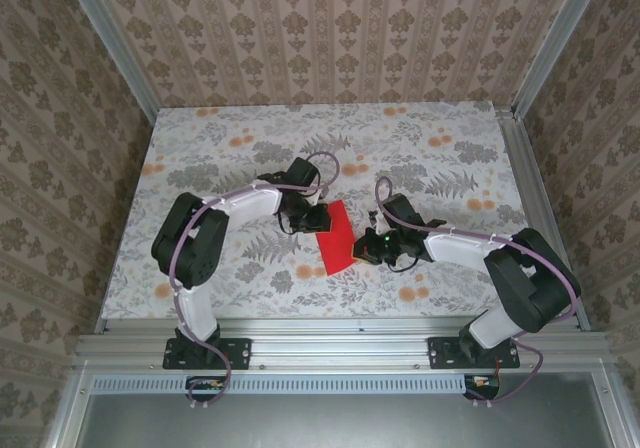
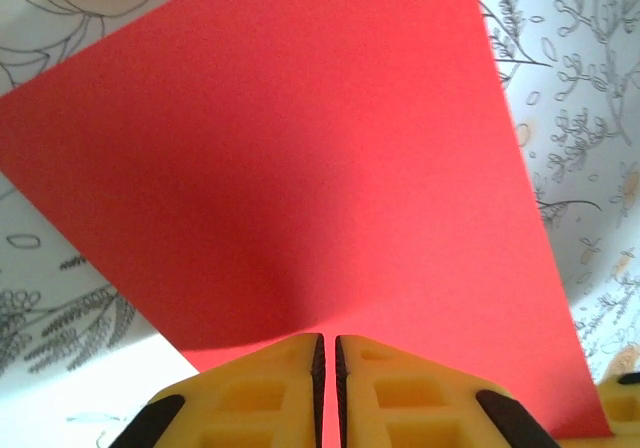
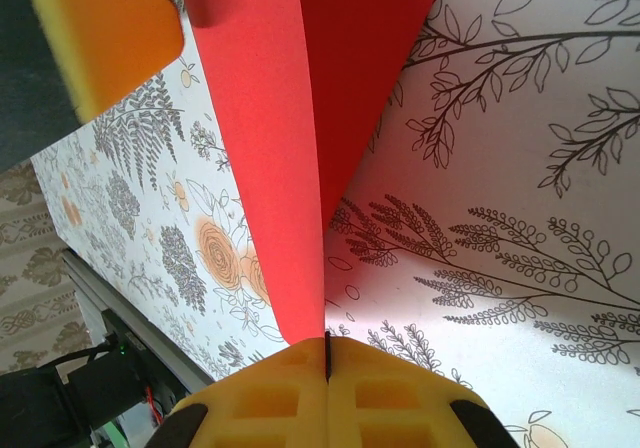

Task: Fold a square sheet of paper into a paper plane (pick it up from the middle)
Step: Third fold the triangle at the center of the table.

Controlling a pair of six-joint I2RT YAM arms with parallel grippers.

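Observation:
The square sheet of paper (image 1: pixel 335 240) is bright red and sits in the middle of the table between my two grippers. My left gripper (image 1: pixel 318 218) is at its far left edge and my right gripper (image 1: pixel 358 248) at its near right edge. In the left wrist view the sheet (image 2: pixel 300 168) spreads out flat from the left gripper (image 2: pixel 329 338), whose jaws are slightly open. From the right wrist the sheet (image 3: pixel 270 168) looks bent into a V along a fold line. It runs straight into the right gripper (image 3: pixel 327 338), shut on it.
The floral table (image 1: pixel 250 148) stretches open behind and to both sides of the paper. A metal rail (image 1: pixel 340 343) runs along the near edge, and patterned walls close in the other three sides. The left gripper's yellow finger (image 3: pixel 100 38) shows close above the sheet.

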